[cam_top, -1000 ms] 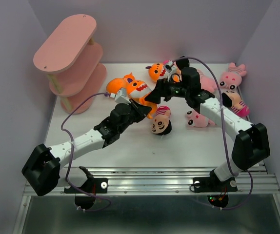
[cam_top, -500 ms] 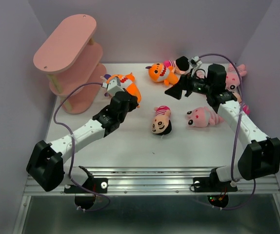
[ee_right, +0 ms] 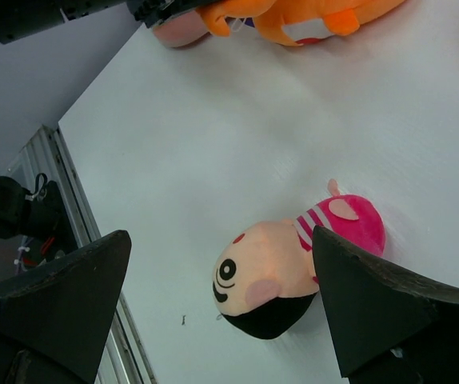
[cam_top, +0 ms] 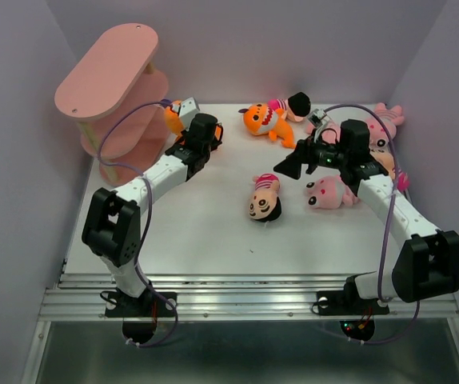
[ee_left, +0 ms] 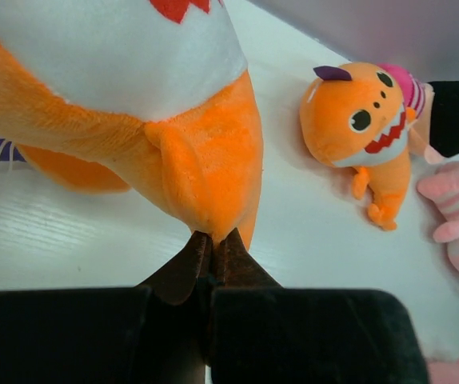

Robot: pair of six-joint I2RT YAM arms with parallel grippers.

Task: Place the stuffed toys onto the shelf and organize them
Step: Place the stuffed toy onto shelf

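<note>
From the top, the pink shelf stands in the back left corner, and I see no toy on its boards. The left gripper reaches up just beside the shelf's lower boards with an orange toy pinched in it. I think the toy is held there so it can go onto a board, but I cannot tell if it touches the shelf. The right gripper hangs wide open with nothing in it, near the middle doll, likely to be ready to grab it. I count three orange ones: the held one, one lying on the table under it and another orange toy at the back. There is a back doll, the middle doll, and maybe a third half hidden under the right arm. I see two pink animals, the near pink animal and the far pink animal. There may be one more behind the arm. In the left wrist view, the gripper is squeezed shut on a small orange flap of the toy, so its big body hangs free. Two orange toys, one doll and one pink striped animal lie behind. In the right wrist view, the fingers stand far apart and hold nothing, with the one middle doll lying on the table below them.
</note>
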